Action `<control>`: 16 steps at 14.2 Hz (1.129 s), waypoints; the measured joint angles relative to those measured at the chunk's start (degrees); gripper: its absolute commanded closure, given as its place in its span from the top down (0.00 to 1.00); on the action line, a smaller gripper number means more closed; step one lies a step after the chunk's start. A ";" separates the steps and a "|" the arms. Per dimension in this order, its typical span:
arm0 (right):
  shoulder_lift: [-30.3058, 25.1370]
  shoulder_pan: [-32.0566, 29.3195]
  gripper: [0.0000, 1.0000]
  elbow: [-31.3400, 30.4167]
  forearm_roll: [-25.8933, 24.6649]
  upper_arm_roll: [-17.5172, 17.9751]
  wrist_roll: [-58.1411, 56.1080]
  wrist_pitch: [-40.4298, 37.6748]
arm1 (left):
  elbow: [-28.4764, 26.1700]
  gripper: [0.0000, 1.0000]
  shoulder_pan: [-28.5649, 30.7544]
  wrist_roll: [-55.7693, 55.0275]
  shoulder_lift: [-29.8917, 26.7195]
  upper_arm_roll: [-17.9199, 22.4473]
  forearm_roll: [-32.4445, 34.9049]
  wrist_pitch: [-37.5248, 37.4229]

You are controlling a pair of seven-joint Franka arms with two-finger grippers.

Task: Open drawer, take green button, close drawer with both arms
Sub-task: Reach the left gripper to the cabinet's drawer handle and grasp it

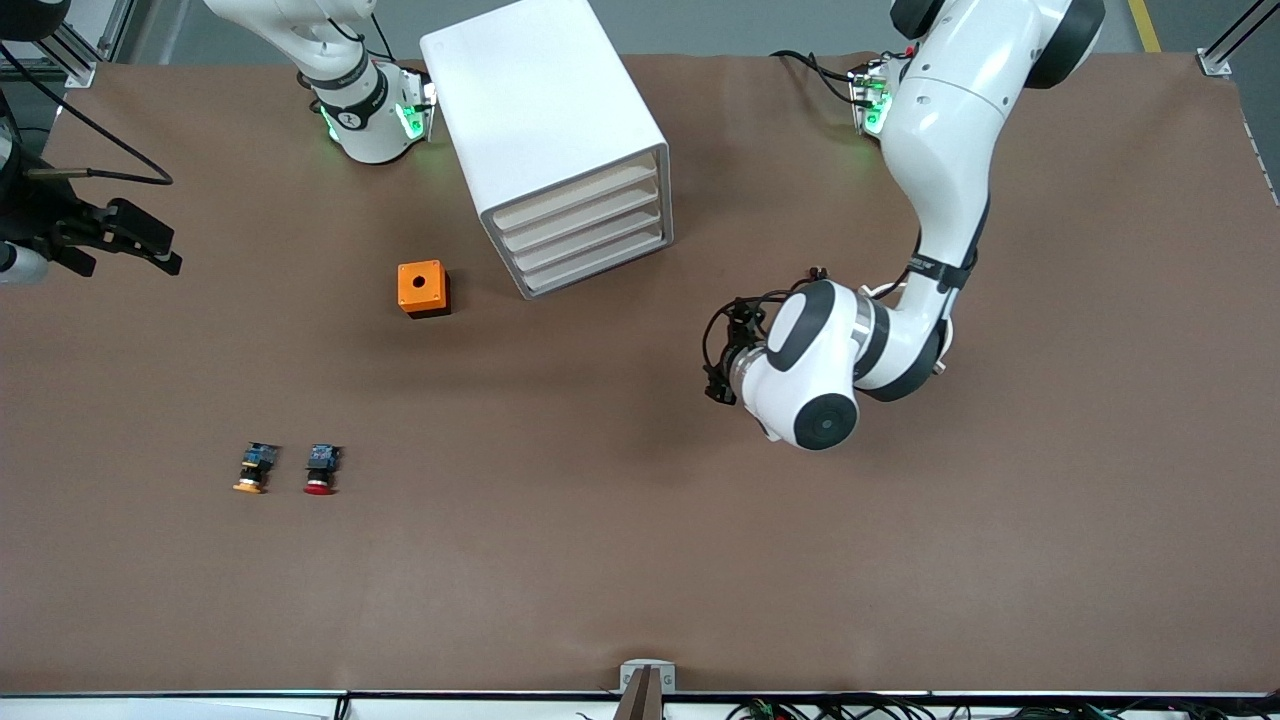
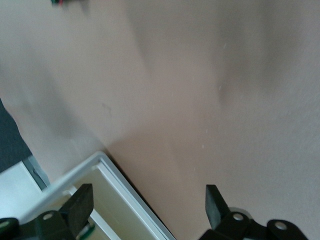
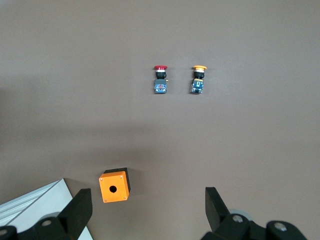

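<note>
your left hand (image 2: 145, 210) hangs open by the cabinet (image 1: 556, 140). the drawer (image 1: 590, 238) front's flat and slick, so hook an edge. right hand (image 3: 145, 210) waits, open.

The table (image 1: 900, 560) is plain brown, without pattern. The cabinet (image 1: 530, 110) is white, and its four drawer fronts (image 1: 585, 232) look a little cream. The small box (image 1: 421, 287) is orange on top with a black hole and a black lower part. One button (image 1: 320, 469) has a red cap, the other button (image 1: 254, 467) a yellow cap; both have black bodies and blue rear blocks. The arms (image 1: 940, 150) are white with black rings and green lights at the bases.
</note>
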 measured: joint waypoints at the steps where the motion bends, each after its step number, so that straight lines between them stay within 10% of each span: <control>1: 0.00 0.00 1.00 -0.01 0.00 0.00 0.00 0.00 | 0.38 0.99 -0.45 -1.46 0.36 0.00 -2.34 0.24; 8: 0.00 0.00 1.00 -0.06 0.00 0.00 0.00 0.00 | 0.48 0.95 -0.85 -11.97 6.33 -1.92 -16.35 0.49; 16: 0.00 0.00 1.00 0.18 0.00 -0.02 0.01 0.00 | 0.00 0.51 -0.98 -17.68 9.04 -5.12 -20.64 -11.36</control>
